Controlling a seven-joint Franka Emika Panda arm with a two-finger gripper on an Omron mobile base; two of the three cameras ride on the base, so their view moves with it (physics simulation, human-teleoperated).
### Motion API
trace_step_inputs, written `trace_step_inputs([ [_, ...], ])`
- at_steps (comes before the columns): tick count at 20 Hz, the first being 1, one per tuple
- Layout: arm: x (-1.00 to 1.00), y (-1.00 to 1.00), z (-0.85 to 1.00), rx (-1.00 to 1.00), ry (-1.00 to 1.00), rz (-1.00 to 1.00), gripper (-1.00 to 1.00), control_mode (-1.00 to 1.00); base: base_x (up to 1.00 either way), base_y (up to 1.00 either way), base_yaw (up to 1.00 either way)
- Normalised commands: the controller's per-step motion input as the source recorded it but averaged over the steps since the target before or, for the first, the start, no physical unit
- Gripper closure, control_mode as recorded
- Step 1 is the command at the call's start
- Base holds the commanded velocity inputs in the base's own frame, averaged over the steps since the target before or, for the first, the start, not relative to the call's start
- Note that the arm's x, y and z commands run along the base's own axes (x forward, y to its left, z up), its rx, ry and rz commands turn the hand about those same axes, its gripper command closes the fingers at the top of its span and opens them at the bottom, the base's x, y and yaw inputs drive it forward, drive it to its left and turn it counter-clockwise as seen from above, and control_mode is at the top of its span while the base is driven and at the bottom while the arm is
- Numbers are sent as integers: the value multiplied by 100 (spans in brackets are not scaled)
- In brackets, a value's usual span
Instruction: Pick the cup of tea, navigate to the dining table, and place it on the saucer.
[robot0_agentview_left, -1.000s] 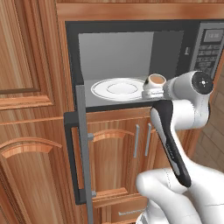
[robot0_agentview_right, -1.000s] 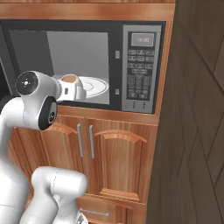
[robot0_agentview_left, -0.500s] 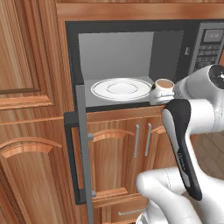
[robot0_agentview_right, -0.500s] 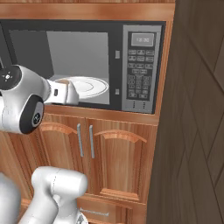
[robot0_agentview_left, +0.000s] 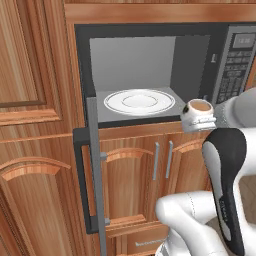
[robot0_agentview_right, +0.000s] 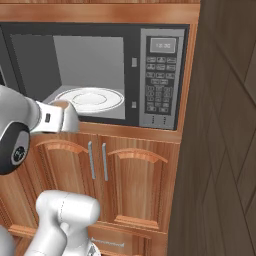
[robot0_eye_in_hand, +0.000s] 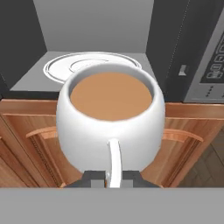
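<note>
The cup of tea (robot0_eye_in_hand: 111, 113) is a round white cup full of brown liquid. My gripper (robot0_eye_in_hand: 113, 177) is shut on its handle, which runs down between the two dark fingertips. In the left base view the cup of tea (robot0_agentview_left: 196, 111) hangs upright in the air in front of the open microwave's right front corner. The gripper (robot0_agentview_left: 209, 120) holds it from the right side. In the right base view the white hand hides most of the cup. The dining table and the saucer are out of view.
The microwave (robot0_agentview_left: 150, 65) stands open, its door (robot0_agentview_left: 95, 165) swung out to the left at cup height. A large white plate (robot0_agentview_left: 139, 101) lies inside. Wooden cabinet doors (robot0_agentview_right: 120, 175) are below, and a dark wood panel (robot0_agentview_right: 220, 150) rises close on the right.
The arm has drawn the cup back out of the microwave toward the base and slightly lower. The plate stayed inside. The grip has not changed.
</note>
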Motion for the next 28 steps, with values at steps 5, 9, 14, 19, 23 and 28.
trace_step_inputs([
  [5,-67,-5,1,0,0,0,100,-100,0,0,0],
  [9,-63,-7,0,1,0,0,100,-100,0,0,0],
  [14,-25,0,0,0,0,0,100,100,-19,0,0],
  [19,0,0,0,0,0,0,100,100,-57,1,12],
  [23,0,0,0,0,0,0,100,100,-63,2,25],
  [28,0,0,0,0,0,0,100,100,-64,1,31],
])
